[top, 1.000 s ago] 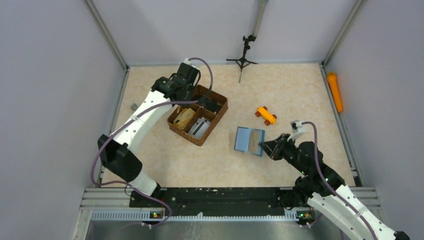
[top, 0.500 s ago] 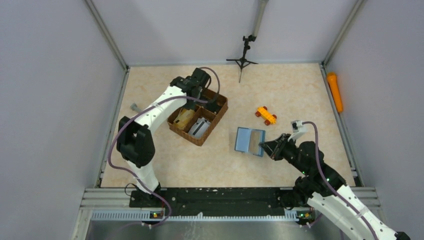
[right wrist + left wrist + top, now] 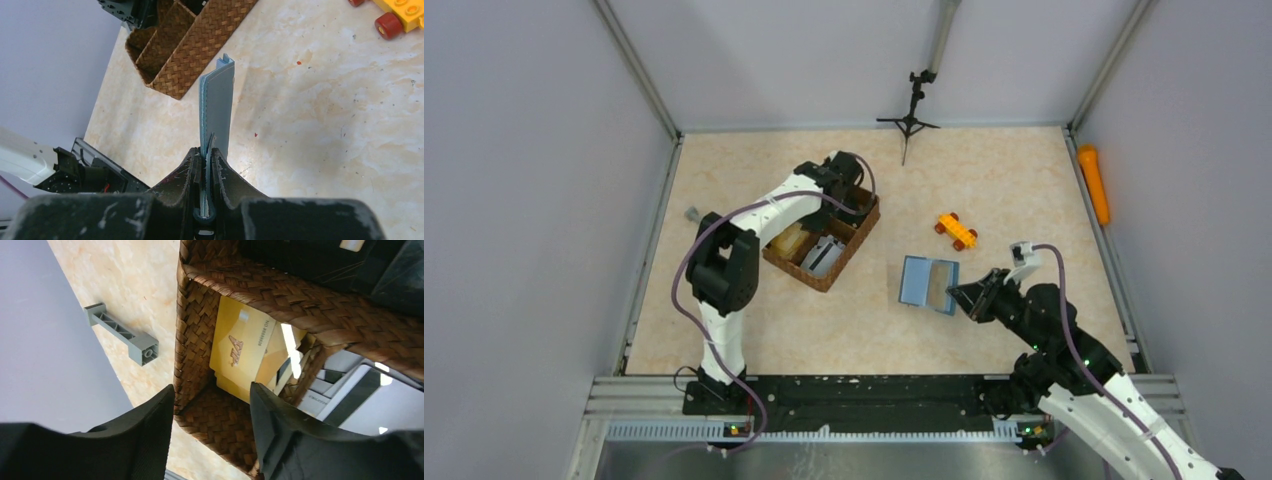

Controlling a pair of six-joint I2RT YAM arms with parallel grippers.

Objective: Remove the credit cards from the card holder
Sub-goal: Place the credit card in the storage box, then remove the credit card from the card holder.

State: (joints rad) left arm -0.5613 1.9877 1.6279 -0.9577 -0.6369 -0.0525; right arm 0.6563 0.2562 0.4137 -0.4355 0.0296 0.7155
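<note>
Teal-blue flat bifold card holder (image 3: pixel 927 285) is spread open at mid-table, right of the brown woven divided basket (image 3: pixel 836 272) on the beige marbled table (image 3: pixel 1024 180). Our right gripper (image 3: pixel 207 150) has its fingers clamped on the holder's edge. Our left gripper (image 3: pixel 210 405) hovers over the basket compartment containing a yellow plastic card (image 3: pixel 240 347), fingers apart, gripping nothing.

In my left wrist view, mid-frame, the yellow card (image 3: pixel 240 347) in the basket (image 3: pixel 195 320) carries a brown triangular logo. Beside it runs a sideways line starting "NO", its digits too small for me to read. The white card (image 3: pixel 320 399) to the right has small print I cannot read.
</note>
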